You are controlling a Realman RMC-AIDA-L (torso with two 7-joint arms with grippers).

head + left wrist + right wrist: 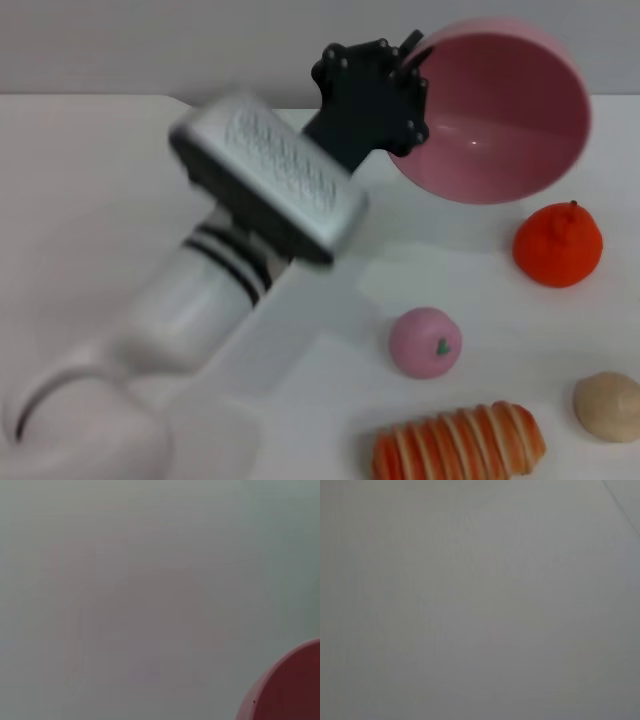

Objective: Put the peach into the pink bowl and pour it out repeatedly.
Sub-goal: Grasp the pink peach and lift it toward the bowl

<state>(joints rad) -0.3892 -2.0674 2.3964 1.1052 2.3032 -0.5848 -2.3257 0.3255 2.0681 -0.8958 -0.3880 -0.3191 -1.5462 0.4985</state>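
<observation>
The pink bowl [495,115] is held up at the back of the table, tipped on its side with its empty inside facing me. My left gripper [410,92] is shut on the bowl's left rim. The left arm reaches in from the lower left. In the left wrist view only a curved part of the pink bowl [292,690] shows at one corner. The peach [425,342], small and pale pink with a green leaf mark, lies on the white table in front of the bowl, apart from it. My right gripper is out of view.
A bright orange fruit [558,245] sits right of the peach, below the bowl. A beige round lump [608,405] lies near the right edge. A striped orange-and-white bread [460,445] lies at the front. The right wrist view shows only a plain grey surface.
</observation>
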